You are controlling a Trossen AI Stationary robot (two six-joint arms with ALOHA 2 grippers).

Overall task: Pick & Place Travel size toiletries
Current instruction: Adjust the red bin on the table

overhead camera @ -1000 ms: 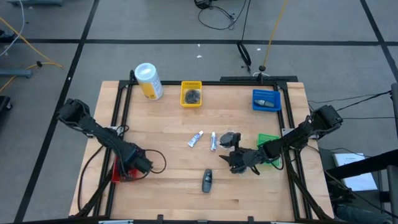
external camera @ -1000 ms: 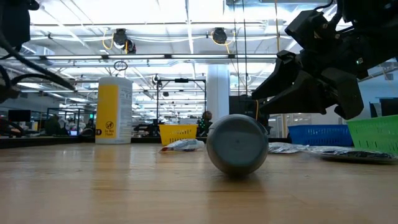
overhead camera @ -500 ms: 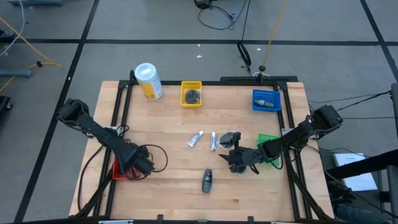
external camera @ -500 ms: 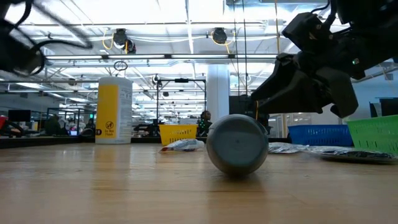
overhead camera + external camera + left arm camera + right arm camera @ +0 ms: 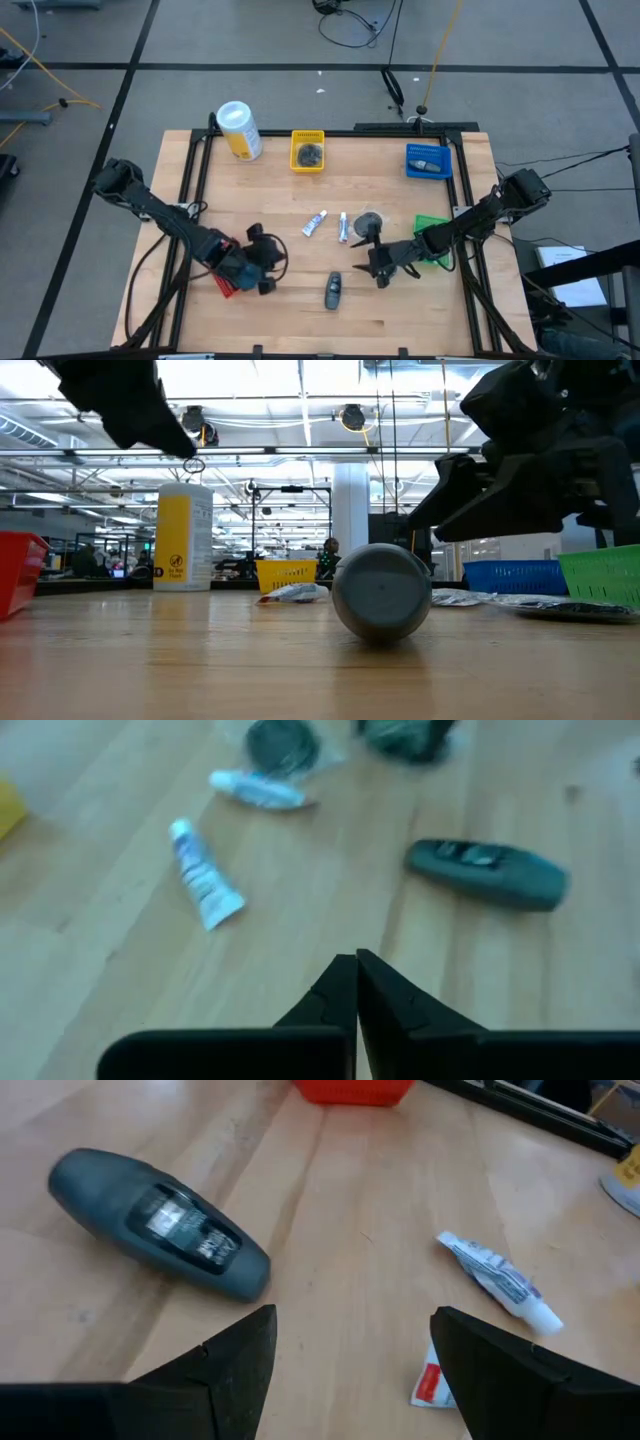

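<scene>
bare wood lies open between the left gripper (image 5: 268, 268) and the dark oblong pack (image 5: 333, 290). beyond it two white tubes (image 5: 316, 223), a grey disc (image 5: 368, 222) and the right gripper (image 5: 374, 268) crowd the middle.

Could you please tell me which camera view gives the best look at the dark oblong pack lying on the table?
The right wrist view: the dark oblong pack fills much of it, label visible. The left wrist view shows it smaller and blurred, the high view tiny, and the low view only its round end.

Left hand (image 5: 268, 268) closed and empty; right hand (image 5: 372, 270) gapes wide, low.
</scene>
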